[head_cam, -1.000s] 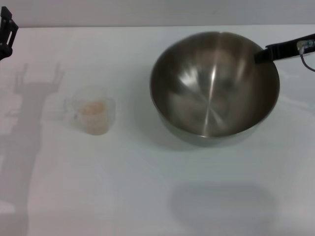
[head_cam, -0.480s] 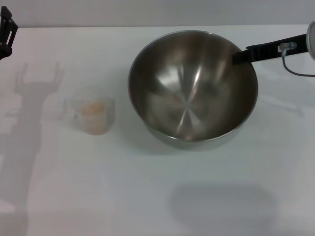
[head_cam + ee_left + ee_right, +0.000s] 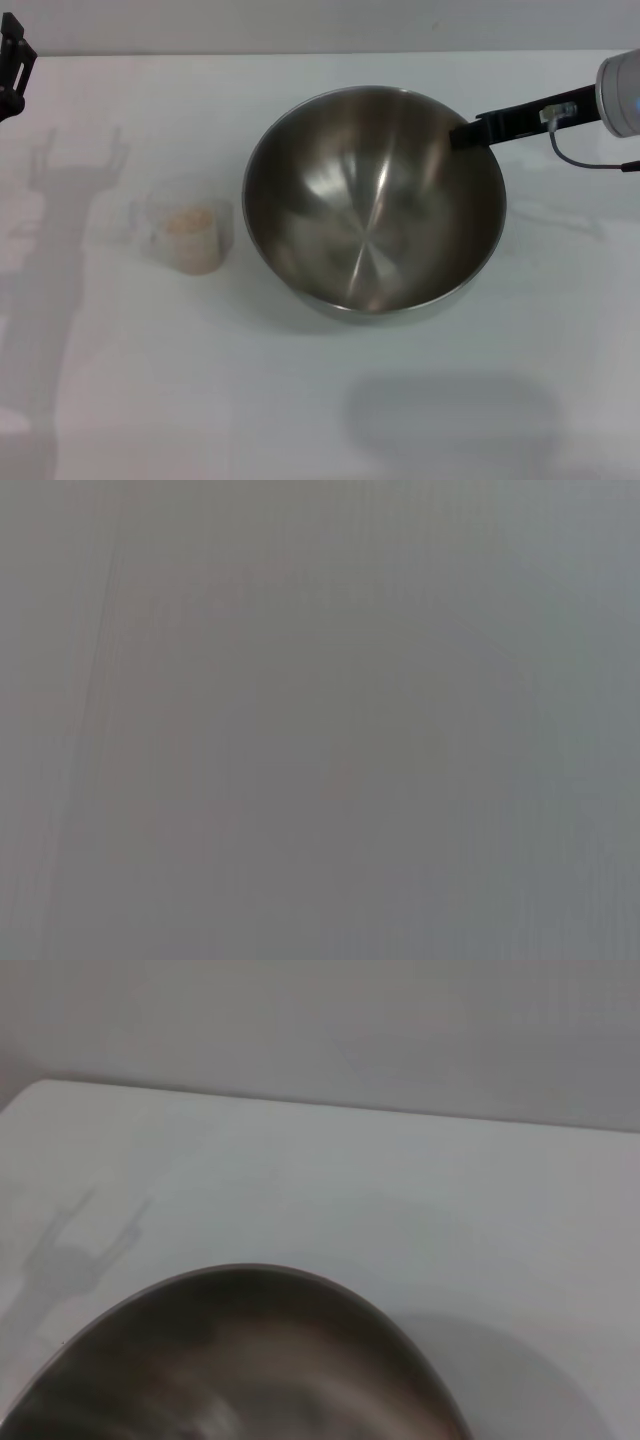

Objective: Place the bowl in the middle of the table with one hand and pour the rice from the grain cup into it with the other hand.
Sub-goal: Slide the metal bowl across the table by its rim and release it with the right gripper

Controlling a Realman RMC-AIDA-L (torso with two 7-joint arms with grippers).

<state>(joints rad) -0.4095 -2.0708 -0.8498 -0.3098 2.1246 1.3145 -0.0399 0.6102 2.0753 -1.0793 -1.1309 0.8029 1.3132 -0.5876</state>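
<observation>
The steel bowl [image 3: 372,205] sits near the middle of the white table [image 3: 300,400], tilted slightly. My right gripper [image 3: 466,134] is shut on the bowl's far right rim, its arm reaching in from the right edge. The bowl's rim also shows in the right wrist view [image 3: 240,1360]. The clear grain cup [image 3: 188,233] stands upright to the left of the bowl, apart from it, with the rice [image 3: 190,222] inside. My left gripper [image 3: 12,62] is parked at the far left edge, well away from the cup. The left wrist view shows only blank grey.
The left arm's shadow [image 3: 60,220] falls on the table beside the cup. The table's back edge [image 3: 300,53] meets a grey wall. A faint shadow patch [image 3: 450,420] lies in front of the bowl.
My right gripper has carried the bowl leftward and a little toward the front, closer to the table's middle and the cup. The cup and left arm have not moved.
</observation>
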